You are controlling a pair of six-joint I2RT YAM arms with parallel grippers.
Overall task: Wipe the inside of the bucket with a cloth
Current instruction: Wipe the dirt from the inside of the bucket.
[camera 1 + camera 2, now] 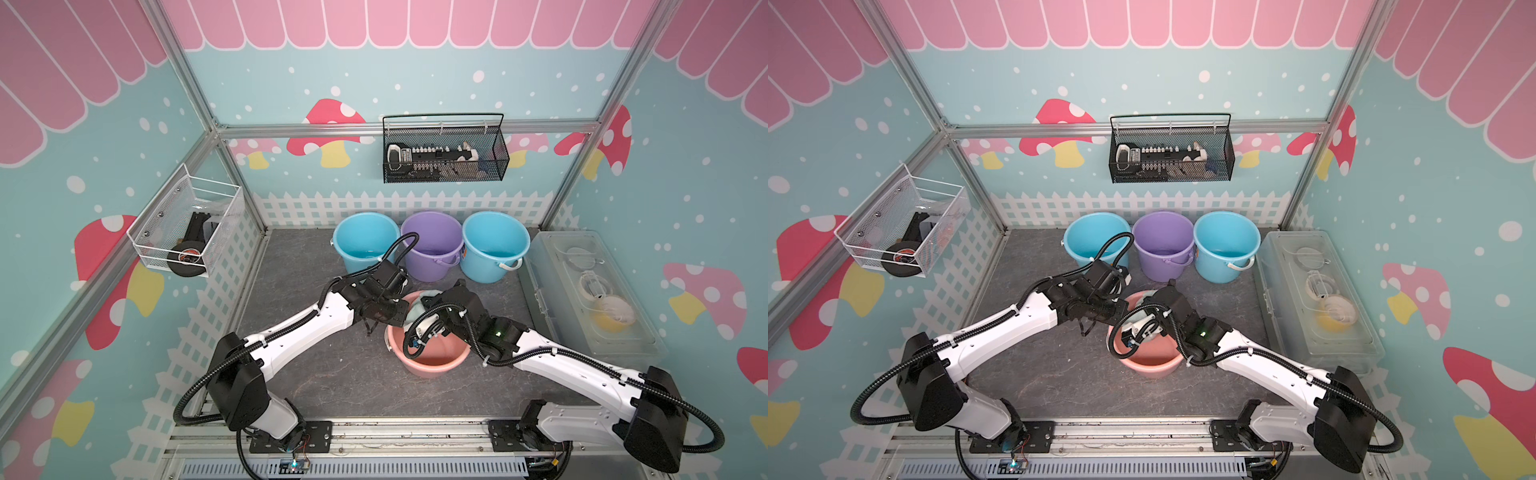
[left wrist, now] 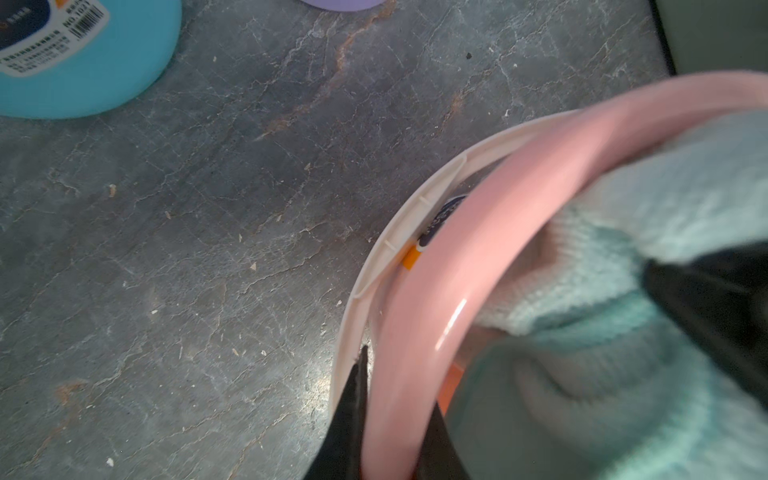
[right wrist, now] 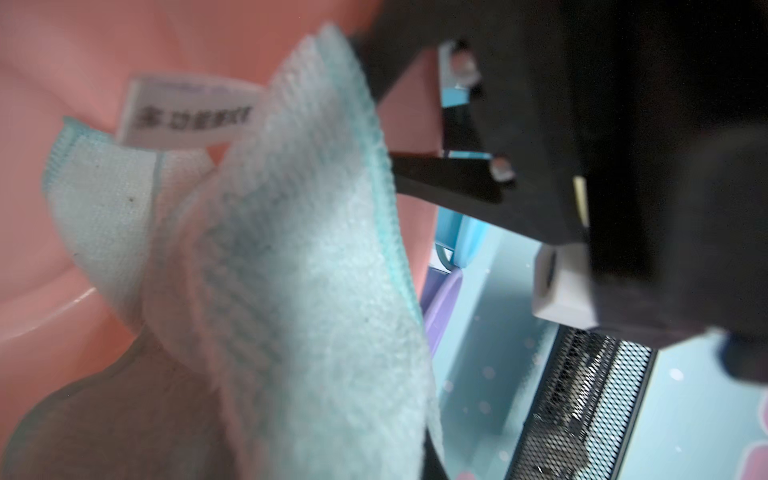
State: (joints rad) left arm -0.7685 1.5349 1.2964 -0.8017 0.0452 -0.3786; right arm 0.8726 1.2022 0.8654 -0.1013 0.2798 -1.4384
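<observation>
A pink bucket [image 1: 430, 370] [image 1: 1150, 368] stands mid-table between both arms. My left gripper [image 2: 395, 432] is shut on its rim [image 2: 449, 257], one finger outside the wall and one inside. The bucket's white handle [image 2: 386, 245] lies folded down against the outside of the rim. The pale mint-green cloth [image 3: 299, 291] [image 2: 623, 374] hangs inside the bucket against its wall, bunched near the far rim [image 1: 417, 309]. My right gripper [image 3: 365, 449] is shut on the cloth, which hides most of its fingers.
Two blue buckets [image 1: 365, 243] [image 1: 494, 245] and a purple one [image 1: 432, 245] stand in a row behind the pink bucket. A clear plastic box [image 1: 590, 291] lies along the right wall. A black mesh basket [image 1: 444, 153] and a white wire basket [image 1: 187, 224] hang on the walls.
</observation>
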